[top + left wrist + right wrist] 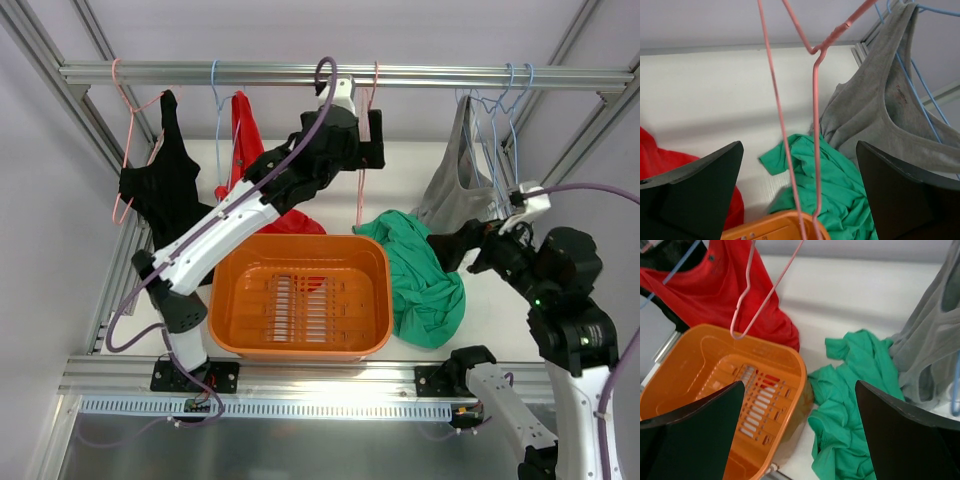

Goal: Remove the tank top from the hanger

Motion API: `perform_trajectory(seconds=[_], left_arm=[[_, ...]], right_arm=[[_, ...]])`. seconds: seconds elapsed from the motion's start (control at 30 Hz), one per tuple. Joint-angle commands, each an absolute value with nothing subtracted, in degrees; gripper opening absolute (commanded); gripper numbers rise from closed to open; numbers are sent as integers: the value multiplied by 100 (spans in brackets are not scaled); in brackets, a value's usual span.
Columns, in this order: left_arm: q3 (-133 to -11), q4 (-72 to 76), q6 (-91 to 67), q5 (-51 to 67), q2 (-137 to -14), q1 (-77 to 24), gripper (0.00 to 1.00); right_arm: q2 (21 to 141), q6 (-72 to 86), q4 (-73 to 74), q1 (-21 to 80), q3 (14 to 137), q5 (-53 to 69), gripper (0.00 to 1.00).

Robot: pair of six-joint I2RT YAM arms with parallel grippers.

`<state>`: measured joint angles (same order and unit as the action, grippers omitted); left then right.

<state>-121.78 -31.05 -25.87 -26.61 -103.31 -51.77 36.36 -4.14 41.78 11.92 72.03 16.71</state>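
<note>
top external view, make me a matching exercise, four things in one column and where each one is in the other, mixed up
1. teal-green tank top
2. grey top
3. black top
4. salmon-pink wire hanger

a. hanging at the far left of the rail
b. hanging bare, mid-rail
c. heaped on the table
d. hanging at the far right

Pairs: 1-c, 2-d, 3-a, 4-b

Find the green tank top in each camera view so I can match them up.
Top external: tank top heaped right of center, beside the orange basket.
Left wrist: tank top lower center-right, past the basket's rim.
Right wrist: tank top center-right, right of the basket.
Shared landmark: the orange basket.
</note>
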Motion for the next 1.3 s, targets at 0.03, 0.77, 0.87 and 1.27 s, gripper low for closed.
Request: perform_trajectory(seconds=[0.03, 0.77, 0.87, 1.27], left_arm=[[-11500, -2997, -2320, -2882, -9204, -5361, 99], [-7286, -3691, -2628, -2496, -4553, -5537, 99], [-7190, -4077, -2602, -2566, -4457, -5537, 99], [-6918, -5273, -2162, -3004, -4210, -5537, 99]], right_arm=[[4069, -545, 4148, 1178, 6655, 2180, 99], [5642, 202, 3579, 2522, 4545, -914, 99], [5958, 202, 3201, 2558, 4290, -626, 100], [7565, 307, 2576, 2742, 4395, -861, 100]])
